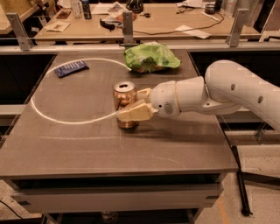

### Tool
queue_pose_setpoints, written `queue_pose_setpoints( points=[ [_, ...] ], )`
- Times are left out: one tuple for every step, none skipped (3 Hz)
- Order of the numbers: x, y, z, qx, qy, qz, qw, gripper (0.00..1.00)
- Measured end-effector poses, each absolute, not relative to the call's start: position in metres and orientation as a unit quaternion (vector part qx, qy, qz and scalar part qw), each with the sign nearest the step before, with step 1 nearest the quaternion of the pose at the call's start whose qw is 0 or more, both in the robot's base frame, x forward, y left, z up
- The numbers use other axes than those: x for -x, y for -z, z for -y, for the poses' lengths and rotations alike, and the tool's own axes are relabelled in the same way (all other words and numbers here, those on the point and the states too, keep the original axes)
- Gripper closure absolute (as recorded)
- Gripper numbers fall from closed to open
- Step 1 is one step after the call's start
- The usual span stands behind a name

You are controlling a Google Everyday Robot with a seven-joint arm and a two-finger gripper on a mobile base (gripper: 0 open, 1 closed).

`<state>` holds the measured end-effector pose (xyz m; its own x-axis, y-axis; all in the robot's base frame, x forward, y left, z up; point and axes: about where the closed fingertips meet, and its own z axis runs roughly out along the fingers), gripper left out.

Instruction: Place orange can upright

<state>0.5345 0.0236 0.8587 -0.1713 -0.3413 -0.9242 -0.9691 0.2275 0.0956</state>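
Note:
The orange can [124,97] stands upright near the middle of the grey table [87,144], its silver top and pull-tab facing up. My gripper [133,106] reaches in from the right on a white arm [227,89]. Its cream fingers [134,113] sit on either side of the can's lower body, opening around it. The can's base rests on the table at the white circle's right edge.
A green crumpled bag [150,57] lies at the back of the table. A dark blue snack packet [71,68] lies at the back left. A white circle line [52,118] marks the tabletop. A cluttered bench [144,13] stands behind the table.

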Motion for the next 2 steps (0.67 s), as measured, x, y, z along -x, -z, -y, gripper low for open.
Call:
queue_pose_setpoints(
  points=[
    [-0.534, -0.859, -0.023, 0.493, -0.378, -0.665, 0.414, 0.12],
    [-0.524, -0.858, -0.013, 0.496, -0.368, -0.667, 0.417, 0.0]
  ],
)
